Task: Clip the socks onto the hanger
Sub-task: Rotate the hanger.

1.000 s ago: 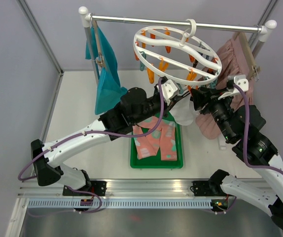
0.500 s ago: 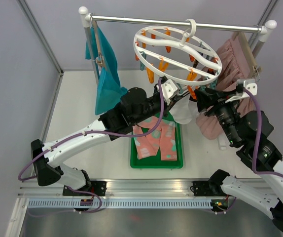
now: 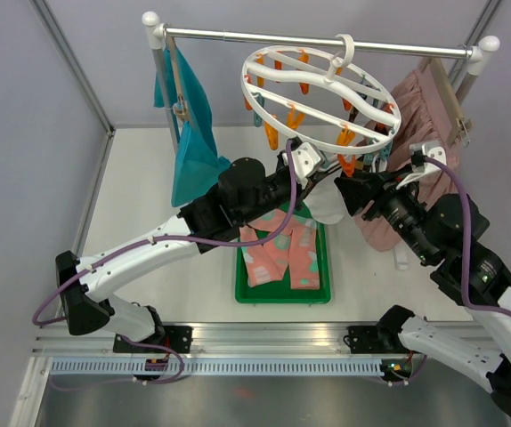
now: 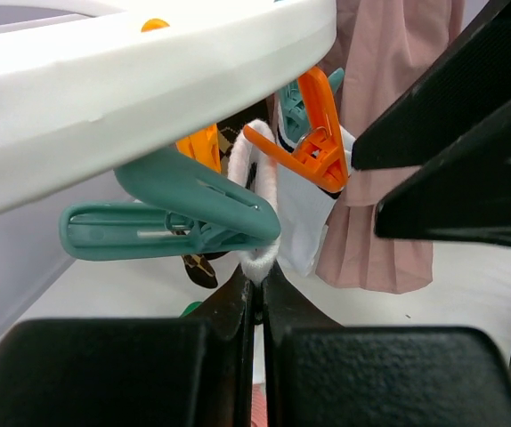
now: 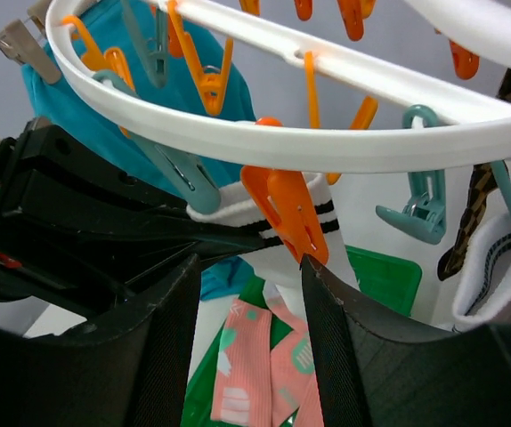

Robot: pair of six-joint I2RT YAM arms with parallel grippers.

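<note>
The hanger (image 3: 320, 145) is a white ring with orange and teal clips, hung from the rail. My left gripper (image 3: 320, 178) is shut on the cuff of a white sock with black stripes (image 3: 328, 205), holding it up under the ring's near rim. In the left wrist view the cuff (image 4: 261, 173) lies against a teal clip (image 4: 180, 213), and the left gripper (image 4: 257, 277) pinches it. My right gripper (image 5: 248, 267) is open just below an orange clip (image 5: 287, 213) that hangs across the striped sock (image 5: 260, 209). Its right fingertip touches the clip's lower end. Pink socks (image 3: 280, 252) lie in the tray.
A green tray (image 3: 282, 298) sits on the table below both grippers. A teal garment (image 3: 193, 151) hangs at the rail's left end and a pink skirt (image 3: 414, 111) at its right. An argyle sock (image 5: 480, 213) hangs from the ring's right side.
My right gripper has swung left, away from the skirt, in under the ring to the orange clip, and its jaws have widened slightly. The left gripper and the sock have stayed put.
</note>
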